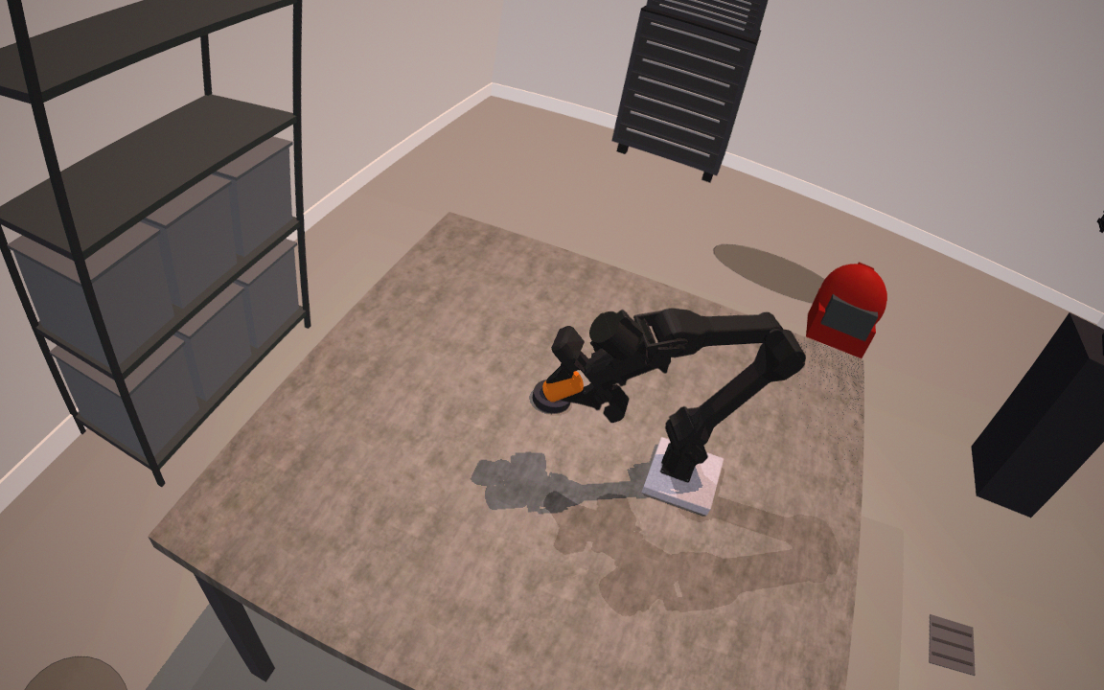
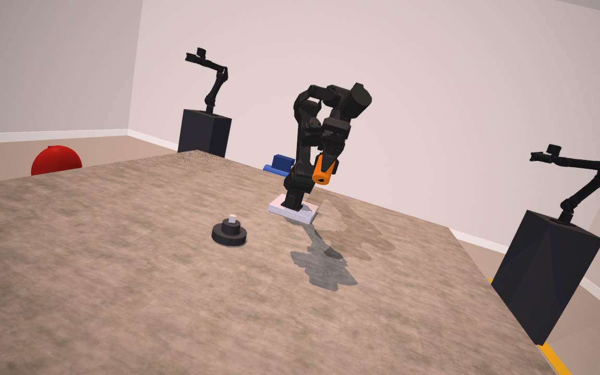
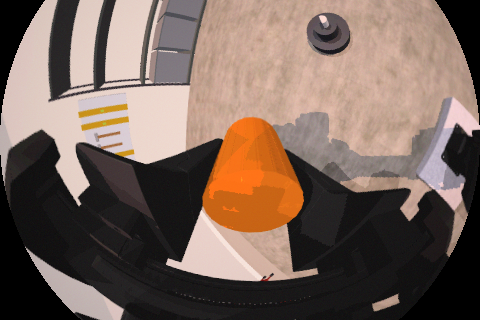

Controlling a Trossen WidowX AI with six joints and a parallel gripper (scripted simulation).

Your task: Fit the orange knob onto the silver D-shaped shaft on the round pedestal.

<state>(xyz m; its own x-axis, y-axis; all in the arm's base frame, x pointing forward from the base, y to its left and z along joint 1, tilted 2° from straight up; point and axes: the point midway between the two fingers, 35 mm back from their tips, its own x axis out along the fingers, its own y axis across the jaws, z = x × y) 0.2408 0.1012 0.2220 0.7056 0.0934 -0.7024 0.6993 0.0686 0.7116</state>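
Note:
The orange knob (image 1: pixel 561 388) (image 2: pixel 322 172) (image 3: pixel 252 180) is held in the air, tilted. Its end with the dark hole faces down and toward the exterior camera; the hole's flat side is too small to make out. My gripper (image 1: pixel 571 385) (image 2: pixel 326 166) (image 3: pixel 251 150) is shut on the knob, a finger on each side. The dark round pedestal (image 1: pixel 549 407) (image 2: pixel 228 238) (image 3: pixel 328 45) stands on the table, apart from the knob. Its silver shaft (image 2: pixel 232 219) (image 3: pixel 324 22) points up, bare. In the top view the knob overlaps the pedestal and hides the shaft.
The arm's pale base plate (image 1: pixel 658 489) (image 2: pixel 283 211) (image 3: pixel 434 157) sits on the table (image 1: pixel 350 480) (image 2: pixel 129 279) (image 3: pixel 260 35). Off the table stand a shelf rack with grey bins (image 1: pixel 123 283) (image 3: pixel 175 35), a red helmet (image 1: pixel 861 287) (image 2: pixel 56 160) and black plinths with other arms (image 1: pixel 1053 420) (image 2: pixel 544 270).

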